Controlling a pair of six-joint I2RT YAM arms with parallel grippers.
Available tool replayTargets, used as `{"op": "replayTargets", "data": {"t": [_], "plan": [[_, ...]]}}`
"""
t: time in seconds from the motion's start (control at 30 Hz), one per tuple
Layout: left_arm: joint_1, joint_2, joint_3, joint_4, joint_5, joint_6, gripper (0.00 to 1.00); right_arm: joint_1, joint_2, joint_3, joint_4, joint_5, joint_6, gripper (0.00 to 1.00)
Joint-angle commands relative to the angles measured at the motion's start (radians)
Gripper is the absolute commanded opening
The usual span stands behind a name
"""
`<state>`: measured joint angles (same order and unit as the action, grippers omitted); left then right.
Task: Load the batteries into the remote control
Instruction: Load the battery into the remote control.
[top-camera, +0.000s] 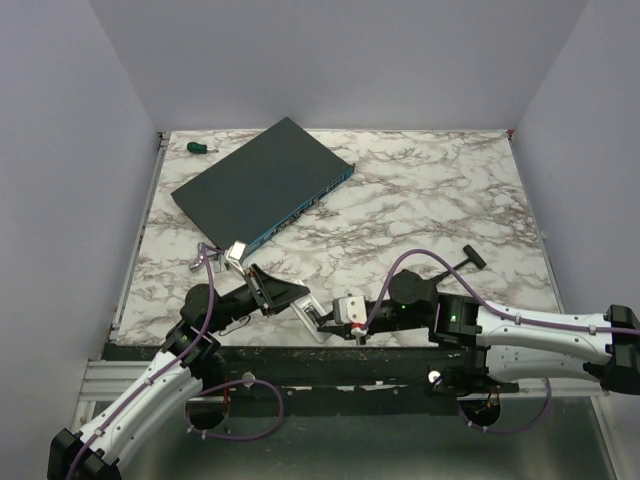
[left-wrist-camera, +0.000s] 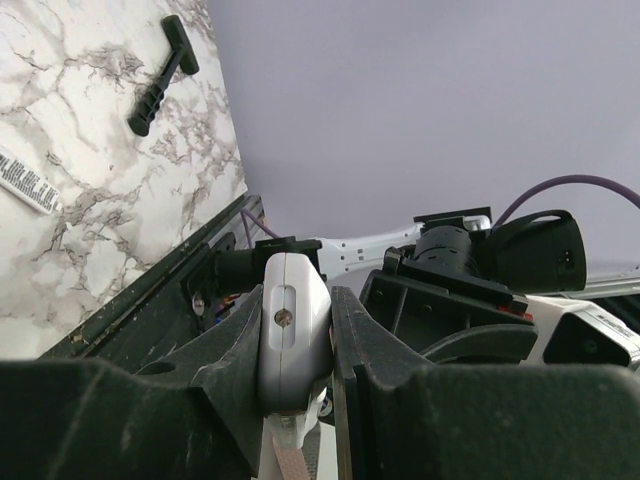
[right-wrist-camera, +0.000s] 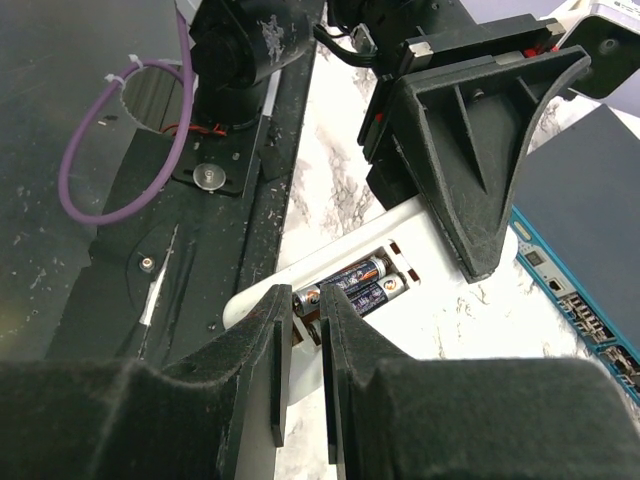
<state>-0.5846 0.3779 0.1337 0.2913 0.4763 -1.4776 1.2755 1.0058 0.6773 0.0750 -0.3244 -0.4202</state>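
A robotics lab cell is indicated: a marble-patterned table (top-camera: 420, 190) is enclosed by plain lilac walls (top-camera: 330, 60), and purple cabling (top-camera: 240, 425) is looped along the near edge.

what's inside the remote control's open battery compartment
Two batteries lie side by side in the remote control, as the right wrist view shows. The right gripper covers the compartment's near end, so what sits there cannot be seen.

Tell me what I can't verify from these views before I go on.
1. Remote button face: turned away in every view; left wrist shows only its end.
2. Batteries: near ends hidden, right wrist, behind right end effector fingers.
3. Whether that end effector holds anything: right wrist, gap shadowed.
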Motion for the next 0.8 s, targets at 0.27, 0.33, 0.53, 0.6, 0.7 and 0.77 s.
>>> {"op": "replayTargets", "data": {"t": [0.27, 0.33, 0.53, 0.6, 0.7, 0.77], "plan": [[-0.006, -0.018, 0.001, 0.022, 0.016, 0.007, 0.00, -0.014, 0.049, 0.031, -0.002, 0.021, 0.001, 0.22], [-0.005, -0.021, 0.007, 0.010, 0.016, 0.014, 0.00, -0.019, 0.057, 0.040, -0.017, 0.015, 0.006, 0.22], [-0.006, -0.031, 0.026, -0.022, 0.016, 0.045, 0.00, -0.037, 0.087, 0.070, -0.058, 0.012, 0.023, 0.19], [-0.006, -0.036, 0.037, -0.043, 0.016, 0.065, 0.00, -0.045, 0.100, 0.084, -0.073, 0.009, 0.025, 0.18], [-0.006, -0.045, 0.060, -0.082, 0.013, 0.095, 0.00, -0.058, 0.122, 0.101, -0.109, -0.005, 0.030, 0.15], [-0.006, -0.051, 0.072, -0.098, 0.010, 0.110, 0.00, -0.067, 0.135, 0.111, -0.121, -0.021, 0.032, 0.12]]}}
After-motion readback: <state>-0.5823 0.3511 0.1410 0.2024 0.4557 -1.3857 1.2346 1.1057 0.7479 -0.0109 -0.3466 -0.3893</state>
